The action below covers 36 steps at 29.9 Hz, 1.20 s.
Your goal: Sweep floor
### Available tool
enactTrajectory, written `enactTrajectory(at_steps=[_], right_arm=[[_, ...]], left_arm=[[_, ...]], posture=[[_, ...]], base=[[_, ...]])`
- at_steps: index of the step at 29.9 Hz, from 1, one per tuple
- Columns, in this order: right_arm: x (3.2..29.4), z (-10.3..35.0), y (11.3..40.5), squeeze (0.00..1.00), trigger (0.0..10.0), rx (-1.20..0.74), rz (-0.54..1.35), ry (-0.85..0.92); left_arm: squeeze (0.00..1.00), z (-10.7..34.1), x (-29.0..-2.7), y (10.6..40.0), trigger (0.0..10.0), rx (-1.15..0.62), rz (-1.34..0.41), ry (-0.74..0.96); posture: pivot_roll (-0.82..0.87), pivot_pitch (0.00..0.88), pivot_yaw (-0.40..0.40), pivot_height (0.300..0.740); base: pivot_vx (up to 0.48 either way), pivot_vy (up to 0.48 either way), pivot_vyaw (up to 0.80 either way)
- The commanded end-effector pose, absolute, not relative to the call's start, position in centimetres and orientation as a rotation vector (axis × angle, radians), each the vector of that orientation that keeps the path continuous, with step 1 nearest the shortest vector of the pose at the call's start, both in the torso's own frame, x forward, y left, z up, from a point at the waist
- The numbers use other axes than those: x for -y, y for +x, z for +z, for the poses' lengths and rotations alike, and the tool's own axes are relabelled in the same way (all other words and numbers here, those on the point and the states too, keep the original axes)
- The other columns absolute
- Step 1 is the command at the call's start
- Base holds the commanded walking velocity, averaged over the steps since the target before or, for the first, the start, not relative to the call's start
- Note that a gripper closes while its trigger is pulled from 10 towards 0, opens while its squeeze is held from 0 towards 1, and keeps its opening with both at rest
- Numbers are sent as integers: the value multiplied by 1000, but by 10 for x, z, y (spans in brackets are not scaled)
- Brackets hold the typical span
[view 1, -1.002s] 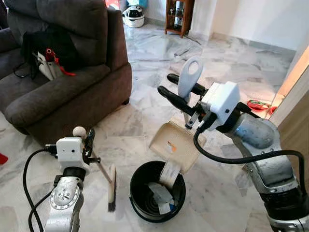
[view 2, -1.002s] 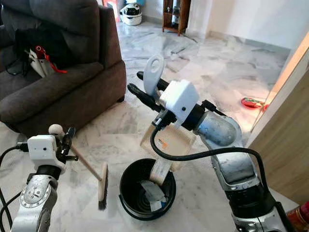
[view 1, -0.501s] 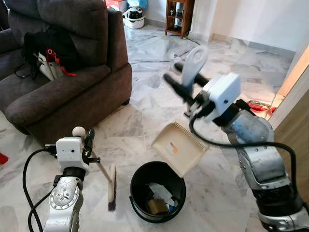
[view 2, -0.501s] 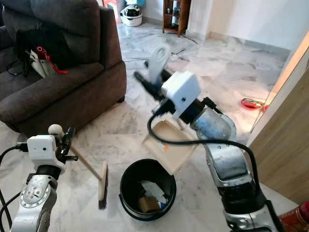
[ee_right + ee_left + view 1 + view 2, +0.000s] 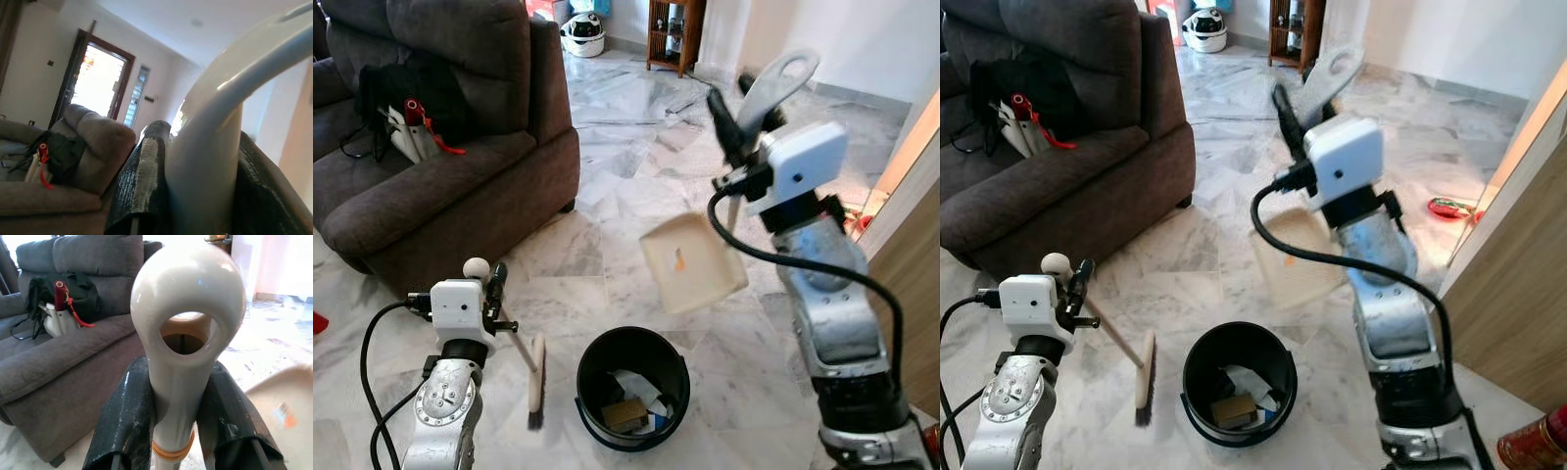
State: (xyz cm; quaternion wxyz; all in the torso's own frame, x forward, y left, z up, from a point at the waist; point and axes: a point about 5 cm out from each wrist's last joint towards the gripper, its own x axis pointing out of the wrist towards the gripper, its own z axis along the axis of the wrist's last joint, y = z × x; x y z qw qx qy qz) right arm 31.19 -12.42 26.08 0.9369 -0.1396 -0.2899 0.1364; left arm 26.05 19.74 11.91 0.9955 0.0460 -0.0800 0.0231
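A home living room: grey sofa [image 5: 440, 147], marble-tiled floor [image 5: 626, 147] and a small wooden shelf [image 5: 675, 34].

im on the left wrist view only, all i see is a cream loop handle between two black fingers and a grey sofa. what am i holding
Observer: The left gripper is shut on a long-handled broom; its bristle head hangs just above the marble floor.
Operator: wheres the bin
Observer: A round black plastic bucket stands on the floor beside the brush head, on the robot's right of it.
Operator: anything in it
Observer: Yes, paper scraps and a brown piece lie at the bottom.
Operator: and the dustpan
Observer: The right gripper holds the cream plastic dustpan raised beyond the bucket.
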Motion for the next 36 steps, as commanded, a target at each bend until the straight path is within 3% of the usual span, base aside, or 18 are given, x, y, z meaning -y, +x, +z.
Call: enactTrajectory(at_steps=[1,11,36], right_arm=[[128,265,312,0,10000,602,241,-227],[131,269,315,0,10000,590,217,-113],[133,269,315,0,10000,582,218,-119]], left_arm=[[0,126,-199,260,10000,206,56,121],[0,130,-198,261,10000,233,66,107],[0,133,-195,260,10000,257,54,103]], posture=[[75,75,46,740],[74,66,42,740],[70,56,42,740]], base=[[0,0,0],[0,0,0],[0,0,0]])
